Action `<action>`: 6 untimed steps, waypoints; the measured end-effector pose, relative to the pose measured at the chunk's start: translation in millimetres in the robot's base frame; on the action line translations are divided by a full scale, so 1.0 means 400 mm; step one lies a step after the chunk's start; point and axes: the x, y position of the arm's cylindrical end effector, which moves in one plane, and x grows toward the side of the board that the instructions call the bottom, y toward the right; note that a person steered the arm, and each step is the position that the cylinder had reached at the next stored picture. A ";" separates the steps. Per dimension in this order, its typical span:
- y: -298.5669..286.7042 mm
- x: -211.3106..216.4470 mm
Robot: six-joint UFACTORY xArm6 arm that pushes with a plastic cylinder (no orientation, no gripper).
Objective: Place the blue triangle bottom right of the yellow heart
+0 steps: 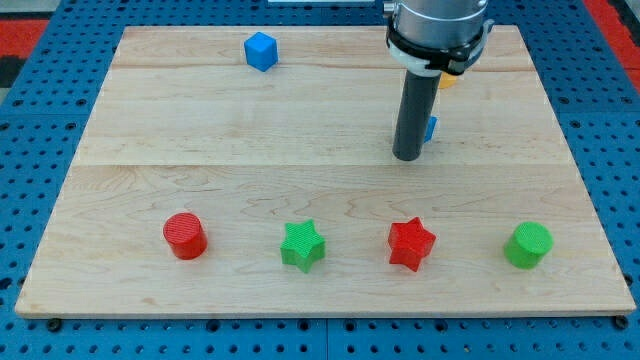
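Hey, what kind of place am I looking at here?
Probably a robotics lab bench: a wooden board lies on a blue perforated table, with small coloured blocks like the green star, and my tip touches the board.

No text, label, brand, number or sign can be read anywhere in the camera view; the wooden board (300,180) filling the middle of the frame bears only its grain; the coloured blocks along the lower part and at the upper left are plain; the dark rod at the upper right carries no legible marking
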 end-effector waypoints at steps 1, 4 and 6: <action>0.016 -0.058; 0.082 -0.099; 0.024 -0.188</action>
